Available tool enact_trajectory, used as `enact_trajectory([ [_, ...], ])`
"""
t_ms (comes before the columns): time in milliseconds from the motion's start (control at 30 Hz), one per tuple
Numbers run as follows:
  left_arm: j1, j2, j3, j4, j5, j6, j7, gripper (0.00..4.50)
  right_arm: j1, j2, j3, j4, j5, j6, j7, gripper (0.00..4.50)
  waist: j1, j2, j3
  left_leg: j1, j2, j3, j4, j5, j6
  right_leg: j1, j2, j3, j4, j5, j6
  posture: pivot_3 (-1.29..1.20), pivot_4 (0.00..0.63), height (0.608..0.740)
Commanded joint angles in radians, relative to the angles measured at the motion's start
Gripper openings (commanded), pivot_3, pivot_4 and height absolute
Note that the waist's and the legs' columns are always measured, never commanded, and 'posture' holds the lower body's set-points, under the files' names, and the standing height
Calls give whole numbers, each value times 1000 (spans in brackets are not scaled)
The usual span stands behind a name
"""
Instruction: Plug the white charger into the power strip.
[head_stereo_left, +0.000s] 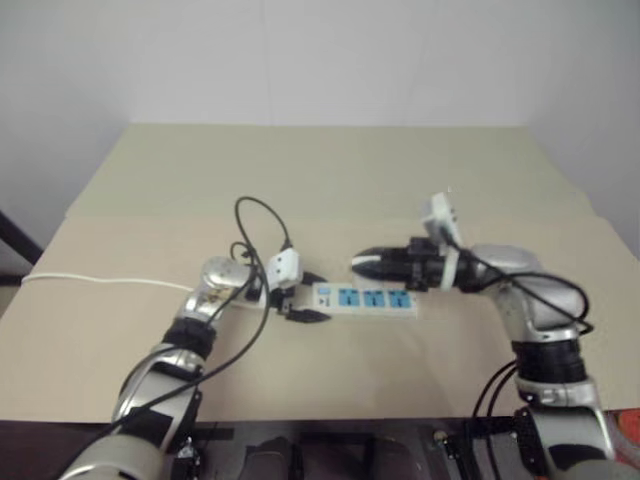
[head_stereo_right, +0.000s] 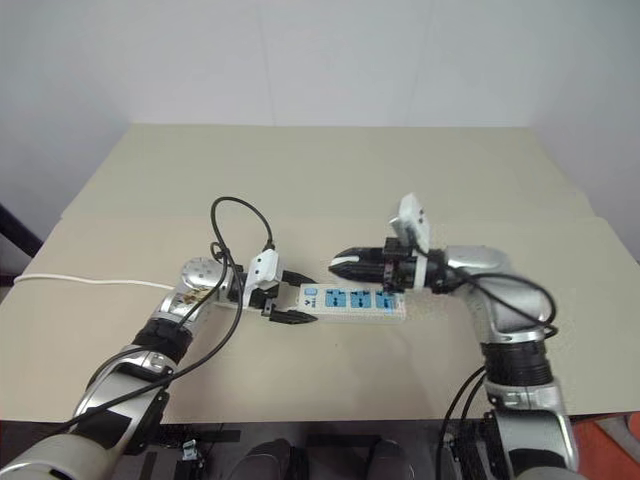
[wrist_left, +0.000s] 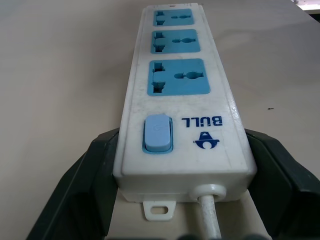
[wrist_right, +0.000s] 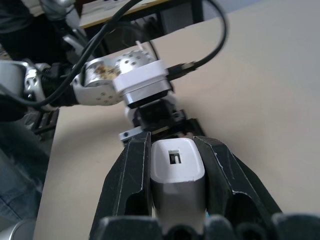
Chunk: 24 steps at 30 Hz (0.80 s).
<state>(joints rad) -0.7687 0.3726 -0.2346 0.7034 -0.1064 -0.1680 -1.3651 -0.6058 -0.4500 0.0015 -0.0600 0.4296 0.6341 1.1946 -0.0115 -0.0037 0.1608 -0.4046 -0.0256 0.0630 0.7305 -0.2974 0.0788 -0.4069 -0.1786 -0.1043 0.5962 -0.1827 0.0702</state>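
Pale walls stand behind a beige bench (head_stereo_left: 330, 180); on it lies the power strip (head_stereo_left: 365, 299), its switch end pinched by the left claw (head_stereo_left: 300, 296), seemingly to steady it and keep the blue sockets facing up; the right claw (wrist_right: 175, 165) clamps the white charger (wrist_right: 177, 167) and moves well above the strip, level and pointing leftward, presumably lining up for insertion.

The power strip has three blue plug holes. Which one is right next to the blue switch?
The socket at the cord end, closest to the switch.
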Motion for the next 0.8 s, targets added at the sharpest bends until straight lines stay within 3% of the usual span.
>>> enact_trajectory([
  [33,28,27,-7,-43,20,22,0,3281,-14,38,33,50,-15,-121,-12,1159,-3,0,0,0,0,0,0,0,0,0,0,0,0,0,0,0,150,740],
  [367,90,58,-9,-156,7,74,15,3281,-59,108,108,288,-71,-330,7,1159,-8,0,0,1,1,0,-1,0,0,0,1,0,0,0,0,0,150,740],
  [800,143,90,-8,-250,-3,124,30,3281,-115,127,125,493,-113,-468,63,1159,-25,0,0,6,2,0,-3,1,-2,3,1,1,0,0,0,0,150,740],
])
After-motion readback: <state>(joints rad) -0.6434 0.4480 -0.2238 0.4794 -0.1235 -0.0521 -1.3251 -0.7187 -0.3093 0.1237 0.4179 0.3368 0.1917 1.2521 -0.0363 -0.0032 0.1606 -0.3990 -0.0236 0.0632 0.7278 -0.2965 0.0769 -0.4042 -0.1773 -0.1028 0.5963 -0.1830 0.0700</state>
